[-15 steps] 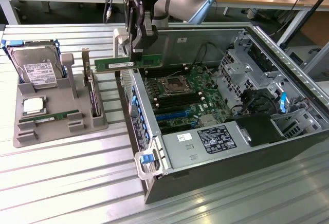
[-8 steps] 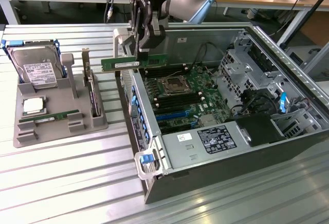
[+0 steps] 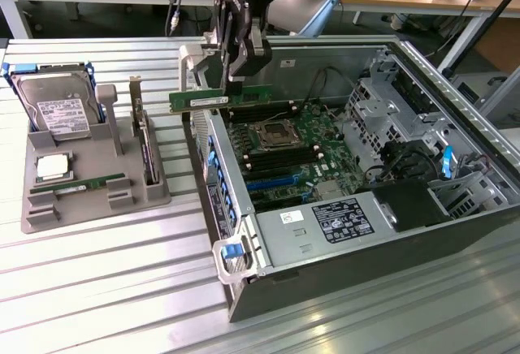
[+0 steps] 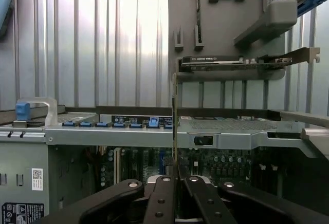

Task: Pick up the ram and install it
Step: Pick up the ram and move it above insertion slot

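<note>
The ram [image 3: 213, 99] is a thin green stick with a white label. It hangs level above the left edge of the open computer case [image 3: 341, 232], over the motherboard [image 3: 284, 139]. My gripper [image 3: 236, 78] is shut on its upper edge. In the wrist view the ram [image 4: 175, 121] shows edge-on as a thin line rising from between my black fingers [image 4: 160, 203], with the gripper [image 4: 176, 183] closed around it. Dark memory slots [image 3: 264, 114] lie just beneath the stick, beside the CPU socket [image 3: 272, 133].
A grey holder tray [image 3: 97, 196] stands at the exterior view's left. It carries a hard drive [image 3: 57, 114], a square silver CPU [image 3: 50, 167], another green stick [image 3: 81, 183] and an upright expansion card [image 3: 146, 147]. Drive cages [image 3: 390, 102] and cables fill the case's right side.
</note>
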Motion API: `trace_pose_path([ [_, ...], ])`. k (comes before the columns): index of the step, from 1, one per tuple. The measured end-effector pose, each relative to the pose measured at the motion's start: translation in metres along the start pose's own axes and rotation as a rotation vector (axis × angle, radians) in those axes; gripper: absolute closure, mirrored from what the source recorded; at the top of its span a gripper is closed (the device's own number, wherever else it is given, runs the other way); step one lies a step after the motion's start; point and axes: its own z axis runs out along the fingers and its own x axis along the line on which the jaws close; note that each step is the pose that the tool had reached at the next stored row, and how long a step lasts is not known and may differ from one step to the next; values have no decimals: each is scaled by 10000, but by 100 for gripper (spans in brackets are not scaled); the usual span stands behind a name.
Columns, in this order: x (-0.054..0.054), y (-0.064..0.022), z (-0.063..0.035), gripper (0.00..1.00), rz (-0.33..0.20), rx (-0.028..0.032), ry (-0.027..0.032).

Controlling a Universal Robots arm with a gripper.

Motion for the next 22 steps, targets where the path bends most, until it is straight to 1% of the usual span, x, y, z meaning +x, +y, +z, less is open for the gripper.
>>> trace_pose_path([
  [14,4,-219,-6,88,1,0,2],
  [18,5,-248,-6,88,1,-1,2],
  [22,6,-301,-8,88,0,0,3],
])
